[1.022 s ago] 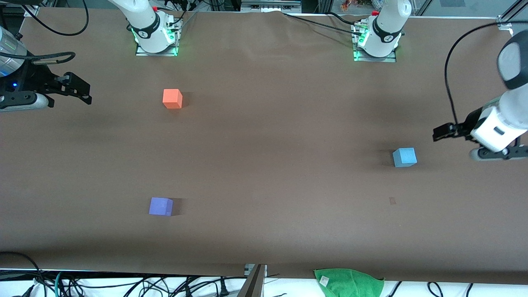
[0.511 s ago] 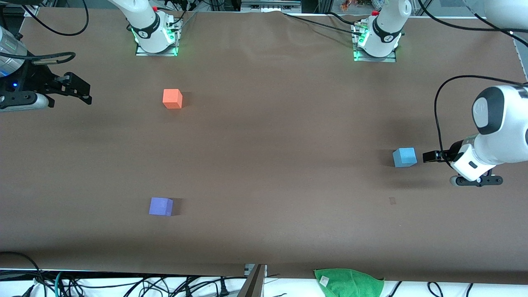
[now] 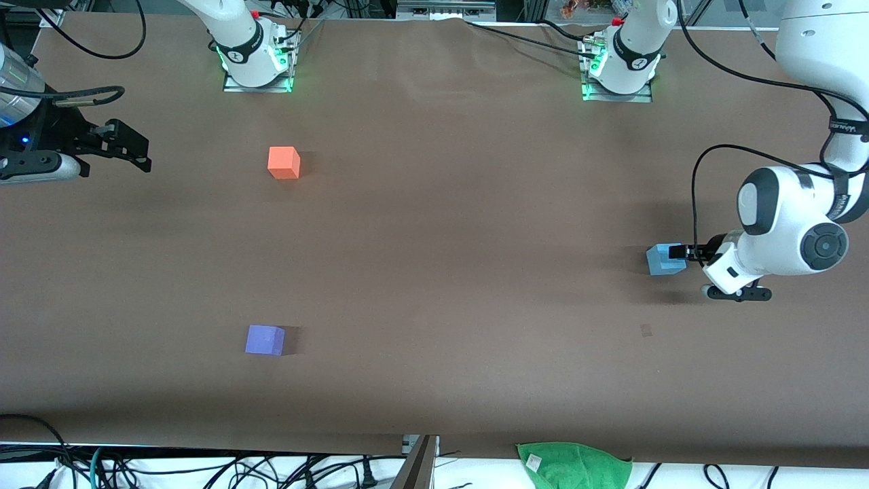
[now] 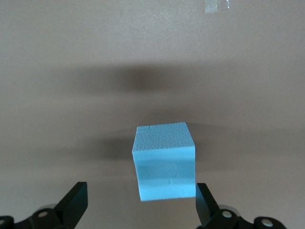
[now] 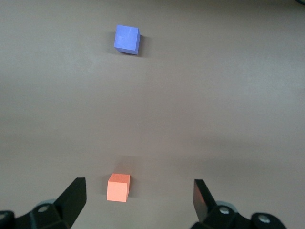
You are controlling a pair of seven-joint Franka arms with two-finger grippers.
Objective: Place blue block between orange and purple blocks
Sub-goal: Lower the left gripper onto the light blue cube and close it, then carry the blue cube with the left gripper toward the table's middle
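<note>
The blue block (image 3: pixel 660 261) lies on the brown table toward the left arm's end. My left gripper (image 3: pixel 677 252) is open and low beside it, with its fingertips at the block's edge. In the left wrist view the blue block (image 4: pixel 165 161) sits just ahead of the open left gripper (image 4: pixel 140 206), closer to one finger (image 4: pixel 206 204). The orange block (image 3: pixel 284 163) and the purple block (image 3: pixel 265 339) lie toward the right arm's end, the purple one nearer the camera. My right gripper (image 3: pixel 138 151) waits open and empty; its wrist view shows the gripper (image 5: pixel 138 200), the orange block (image 5: pixel 118 187) and the purple block (image 5: pixel 127 39).
A green cloth (image 3: pixel 574 464) lies at the table's near edge. A small pale mark (image 3: pixel 645 330) is on the table nearer the camera than the blue block. The arm bases (image 3: pixel 256 62) (image 3: pixel 618 68) stand along the back edge.
My left arm has swung down and in toward the blue block, bringing its open gripper from over the table's end to the block's edge. The right arm and all blocks have not moved.
</note>
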